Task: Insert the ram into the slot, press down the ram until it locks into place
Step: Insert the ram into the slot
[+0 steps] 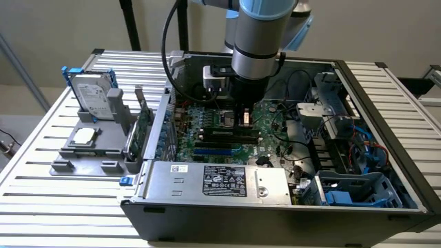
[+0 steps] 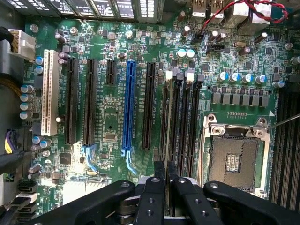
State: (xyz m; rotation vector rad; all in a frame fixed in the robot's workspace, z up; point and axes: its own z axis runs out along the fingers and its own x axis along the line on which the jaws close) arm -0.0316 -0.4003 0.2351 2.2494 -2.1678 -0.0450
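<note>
Fingers (image 2: 152,197) are clamping the ram (image 2: 167,154) edge-on over the slots (image 2: 186,117); insertion step, probably. It needs square alignment and a straight push.

Exterior view high over open case (image 1: 276,222); wrist view close above motherboard (image 2: 110,108)

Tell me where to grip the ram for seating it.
Pinch the ram mid-length on its two flat faces near the top edge, coming straight down from above. It is thin, stands on edge and runs along the slots; the gripper appears to hold it so.
</note>
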